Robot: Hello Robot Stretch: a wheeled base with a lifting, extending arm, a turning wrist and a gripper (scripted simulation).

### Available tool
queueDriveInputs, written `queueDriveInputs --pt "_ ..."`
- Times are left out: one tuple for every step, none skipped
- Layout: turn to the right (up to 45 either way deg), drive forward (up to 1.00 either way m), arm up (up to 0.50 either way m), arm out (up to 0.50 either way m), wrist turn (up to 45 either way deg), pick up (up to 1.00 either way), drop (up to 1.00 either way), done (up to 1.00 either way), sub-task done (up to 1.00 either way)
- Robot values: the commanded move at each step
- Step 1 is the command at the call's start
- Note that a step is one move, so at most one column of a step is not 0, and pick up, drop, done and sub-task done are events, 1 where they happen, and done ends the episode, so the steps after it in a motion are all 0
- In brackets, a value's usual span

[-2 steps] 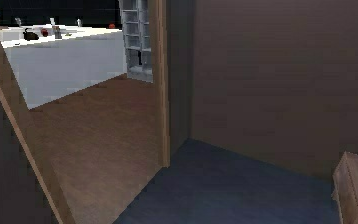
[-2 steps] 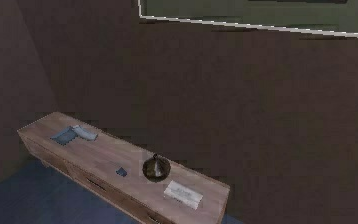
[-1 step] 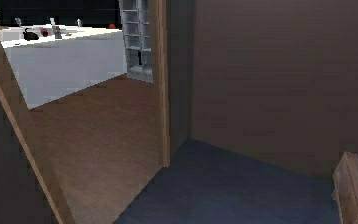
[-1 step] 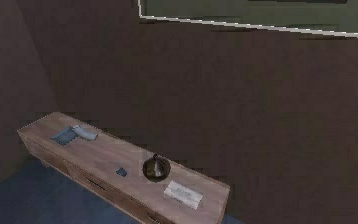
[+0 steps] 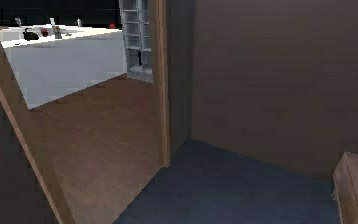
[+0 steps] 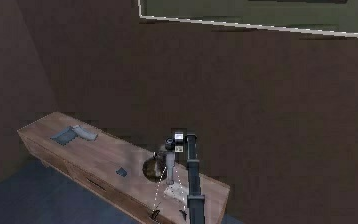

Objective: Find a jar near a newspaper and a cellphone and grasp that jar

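One brown wall (image 6: 267, 110) stands plain and matt behind everything in the arm side view. Below it lies one dark blue carpet (image 5: 227, 185), which in the forward view meets one wood-plank floor (image 5: 97, 130) at a wooden door frame (image 5: 163, 90). Past the doorway stand one white counter (image 5: 72, 60) with small things on top, too small to name, and one white shelf unit (image 5: 135, 35).

One long, low wooden dresser (image 6: 97, 155), box-shaped with a grained top, sits against the wall. Above it hangs one white-edged frame (image 6: 247, 8) with a dull green inside.

One dark square arm (image 6: 193, 185) reaches over the dresser's right end, with the gripper (image 6: 163, 170) at its tip. How its fingers are set cannot be told, nor whether it holds anything.

Four things lie on the dresser top:
- One grey flat sheet (image 6: 72, 133), folded like paper, lies near the left end.
- One dark round thing (image 6: 152, 166), squat with a paler rim, stands at the gripper. Whether they touch cannot be told.
- One small dark slab (image 6: 121, 172) lies just left of it.
- One pale flat sheet lies under the gripper.
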Motion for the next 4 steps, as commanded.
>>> queueDriveInputs --pt "0.0 0.00 0.00 0.00 45.0 0.00 0.00 0.00 0.00" --pt "0.0 0.00 0.00 0.00 45.0 0.00 0.00 0.00 0.00" --pt "0.0 0.00 0.00 0.00 45.0 0.00 0.00 0.00 0.00" --pt "0.0 0.00 0.00 0.00 6.0 0.00 0.00 0.00 0.00"
